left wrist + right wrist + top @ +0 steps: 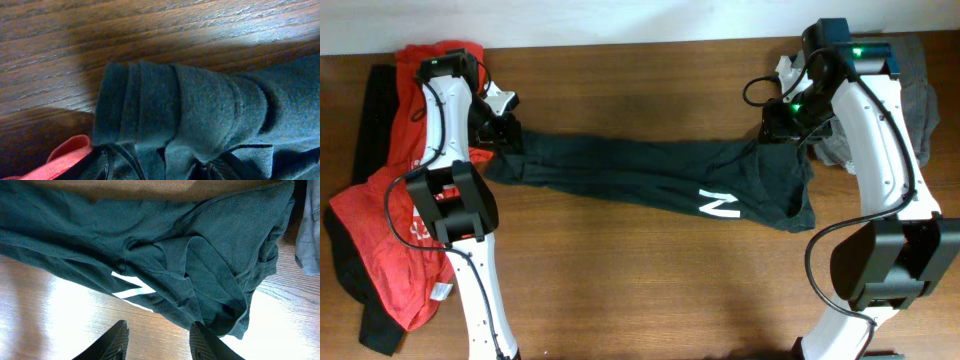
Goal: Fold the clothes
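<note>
The left gripper (pixel 162 167) is part open around the bunched end of the dark-green T-shirt (pixel 620 175), which stretches as a long band across the bench (pixel 640 70) toward the right gripper (pixel 160 337). That gripper hangs spread, the shirt's wide end just ahead of its fingers.

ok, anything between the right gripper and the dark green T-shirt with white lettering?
Nothing visible. The right gripper hangs open just above the bunched right end of the dark green T-shirt with white lettering, with only air between. The grey garment lies beside the shirt's edge, out of the path. The left gripper is at the other end, still part open.
</note>
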`<state>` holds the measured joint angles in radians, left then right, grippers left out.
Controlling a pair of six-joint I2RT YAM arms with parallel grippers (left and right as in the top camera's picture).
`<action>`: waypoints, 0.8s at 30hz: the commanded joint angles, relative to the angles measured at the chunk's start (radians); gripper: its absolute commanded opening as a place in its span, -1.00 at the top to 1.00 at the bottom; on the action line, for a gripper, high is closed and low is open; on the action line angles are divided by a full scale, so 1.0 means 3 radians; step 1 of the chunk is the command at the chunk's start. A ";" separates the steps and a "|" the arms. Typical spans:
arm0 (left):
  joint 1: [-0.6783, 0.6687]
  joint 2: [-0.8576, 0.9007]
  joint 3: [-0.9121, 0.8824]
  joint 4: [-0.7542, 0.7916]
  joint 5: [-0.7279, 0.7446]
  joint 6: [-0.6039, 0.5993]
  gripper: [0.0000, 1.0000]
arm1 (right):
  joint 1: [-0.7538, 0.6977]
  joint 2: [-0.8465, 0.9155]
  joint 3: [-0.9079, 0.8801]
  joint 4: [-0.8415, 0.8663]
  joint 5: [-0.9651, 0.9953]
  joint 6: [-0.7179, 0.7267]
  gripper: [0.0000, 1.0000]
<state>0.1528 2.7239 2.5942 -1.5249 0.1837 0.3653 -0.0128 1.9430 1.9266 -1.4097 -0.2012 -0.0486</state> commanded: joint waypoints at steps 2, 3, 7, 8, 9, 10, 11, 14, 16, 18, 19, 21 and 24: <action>-0.0008 -0.0010 -0.0268 0.0045 -0.0048 0.0060 -0.10 | 0.0005 -0.0019 -0.0022 0.0000 0.0010 0.0010 0.11; -0.0008 -0.0010 -0.0303 0.0043 -0.0067 0.0060 -0.06 | 0.0005 -0.0019 -0.0022 0.0000 0.0010 0.0010 0.10; -0.0008 -0.0010 -0.0350 -0.0006 -0.0011 0.0019 0.50 | 0.0005 -0.0019 -0.0022 0.0004 0.0010 0.0010 0.11; -0.0008 -0.0010 -0.0350 -0.0018 0.0046 0.0009 0.69 | 0.0005 -0.0019 -0.0022 0.0004 0.0010 0.0010 0.11; -0.0008 -0.0010 -0.0350 -0.0031 0.0113 0.0010 0.88 | 0.0005 -0.0019 -0.0022 0.0005 0.0010 0.0010 0.10; -0.0008 -0.0010 -0.0350 -0.0042 0.0174 0.0009 0.99 | 0.0005 -0.0019 -0.0022 0.0005 0.0010 0.0011 0.10; -0.0008 -0.0010 -0.0350 -0.0042 0.0224 0.0009 0.98 | 0.0005 -0.0019 -0.0022 0.0005 0.0009 0.0011 0.11; -0.0004 -0.0011 -0.0348 -0.0043 0.0289 0.0008 0.99 | 0.0005 -0.0019 -0.0022 0.0001 0.0009 0.0013 0.11; 0.0001 -0.0018 -0.0331 -0.0052 0.0290 -0.0019 0.99 | 0.0005 -0.0019 -0.0022 0.0001 0.0008 0.0013 0.12; 0.0003 -0.0033 -0.0237 -0.0100 0.0305 -0.0042 0.99 | 0.0005 -0.0019 -0.0022 0.0000 0.0000 0.0015 0.13; 0.0003 -0.0051 -0.0196 -0.0120 0.0315 -0.0042 0.99 | 0.0005 -0.0019 -0.0022 -0.0004 -0.0031 0.0019 0.13; 0.0001 -0.0099 -0.0112 -0.0142 0.0317 -0.0060 0.99 | 0.0005 -0.0019 -0.0022 -0.0014 -0.0045 0.0090 0.14; 0.0003 -0.0234 -0.0024 -0.0140 0.0315 -0.0120 0.99 | 0.0005 -0.0019 -0.0038 -0.0013 -0.0070 0.0103 0.60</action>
<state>0.1581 2.6965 2.5389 -1.5635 0.2478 0.3515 -0.0128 1.9430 1.9266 -1.4101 -0.2039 -0.0280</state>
